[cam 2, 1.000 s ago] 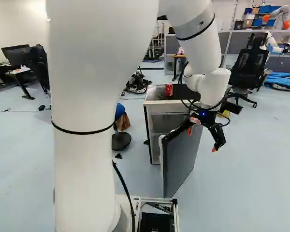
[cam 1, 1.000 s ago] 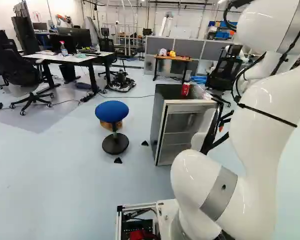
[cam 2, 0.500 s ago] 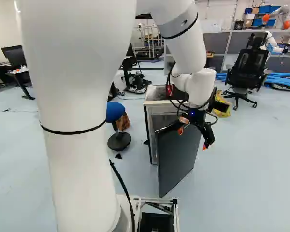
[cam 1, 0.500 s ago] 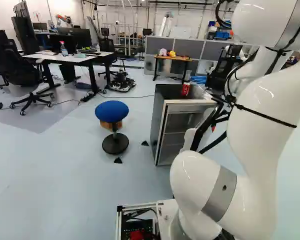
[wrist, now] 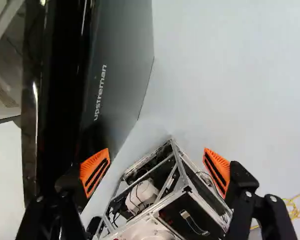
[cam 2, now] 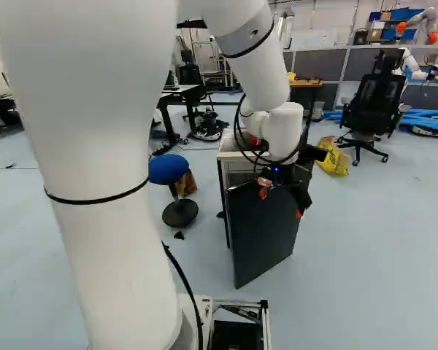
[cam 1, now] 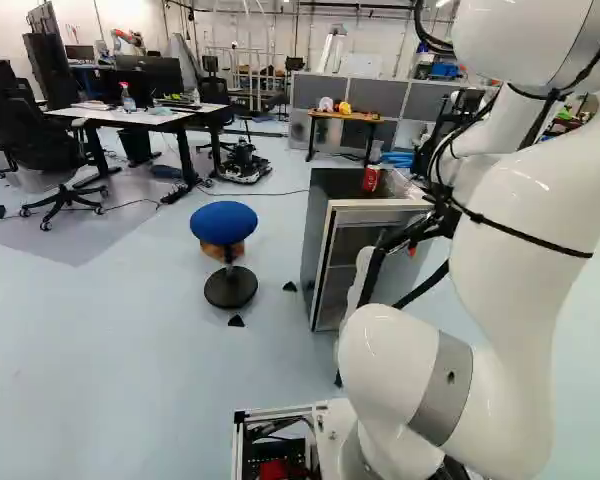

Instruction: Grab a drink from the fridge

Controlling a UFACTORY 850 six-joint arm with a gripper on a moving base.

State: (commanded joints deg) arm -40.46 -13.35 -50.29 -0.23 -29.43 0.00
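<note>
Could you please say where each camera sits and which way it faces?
Left base view: on the base, behind-left of the arm, looking ahead; arm right of middle.
Right base view: behind-right of it, looking ahead; arm left of middle.
Wrist view: wrist-mounted, looking along the open gripper past the fridge door towards the base.
Both base views show the fridge and blue stool.

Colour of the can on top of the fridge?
Mostly red; the can shows best in the left base view.
</note>
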